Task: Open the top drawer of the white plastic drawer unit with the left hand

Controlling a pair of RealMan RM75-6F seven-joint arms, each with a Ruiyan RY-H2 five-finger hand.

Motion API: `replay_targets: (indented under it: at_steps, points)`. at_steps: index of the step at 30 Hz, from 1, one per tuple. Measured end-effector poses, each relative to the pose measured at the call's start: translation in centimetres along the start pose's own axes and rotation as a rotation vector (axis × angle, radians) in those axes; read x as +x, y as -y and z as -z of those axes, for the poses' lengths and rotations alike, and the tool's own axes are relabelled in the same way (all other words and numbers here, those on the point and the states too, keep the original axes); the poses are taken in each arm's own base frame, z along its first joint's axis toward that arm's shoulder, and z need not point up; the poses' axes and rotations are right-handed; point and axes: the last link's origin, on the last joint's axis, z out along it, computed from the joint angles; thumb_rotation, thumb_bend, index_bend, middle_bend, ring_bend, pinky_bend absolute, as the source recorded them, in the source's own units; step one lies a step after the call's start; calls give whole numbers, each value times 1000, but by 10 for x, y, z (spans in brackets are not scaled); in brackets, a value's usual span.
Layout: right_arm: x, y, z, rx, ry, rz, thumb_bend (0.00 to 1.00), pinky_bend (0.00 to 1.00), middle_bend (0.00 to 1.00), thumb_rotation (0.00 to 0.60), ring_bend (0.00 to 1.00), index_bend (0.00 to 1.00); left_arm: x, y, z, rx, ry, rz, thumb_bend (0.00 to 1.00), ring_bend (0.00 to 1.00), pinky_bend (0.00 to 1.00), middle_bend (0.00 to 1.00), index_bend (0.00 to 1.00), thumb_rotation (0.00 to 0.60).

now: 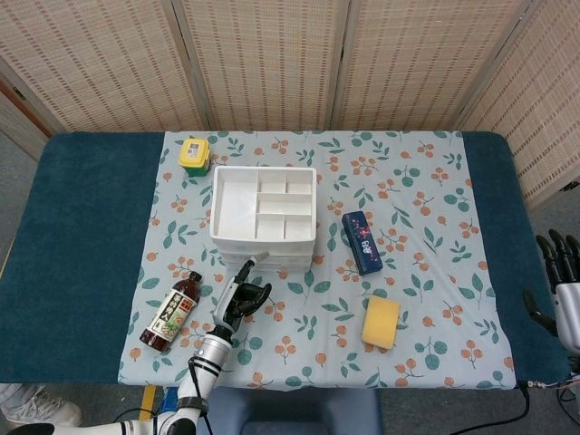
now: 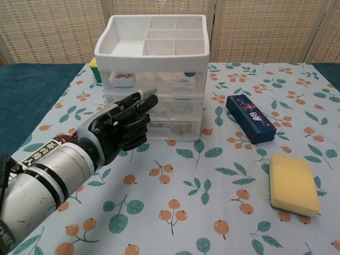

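My left hand (image 2: 123,126) is positioned at the front of the white plastic drawer unit (image 2: 153,90), which stands on the tabletop (image 1: 426,208) near its middle; one finger is extended toward the drawer fronts and the remaining fingers (image 2: 139,123) are curled in, holding nothing, presumably to hook the top drawer (image 2: 154,79), which is not yet pulled out. My right hand (image 1: 562,281) is parked at the tabletop's far right edge, fingers apart and empty, clear of the work.

A folding screen (image 1: 272,59) of woven, tan reed panels in pale frames stands behind the surface (image 1: 82,254), filling the back of both views. The surface is covered in dark teal fabric, with a light blue cloth (image 1: 426,217) printed with orange berries and green leaves laid across its middle. Grey floor (image 1: 14,190) shows at the left edge. The light is even and soft.
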Motion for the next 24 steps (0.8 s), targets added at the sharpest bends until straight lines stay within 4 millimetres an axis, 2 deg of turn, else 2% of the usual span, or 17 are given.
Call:
replay_targets:
  at_steps: [24]
  points:
    - [4,2,0,-10,3,11,391,17,6,600,10,0,-17,1,-15,-15,4,70,358,1000,1000,1000,158,600]
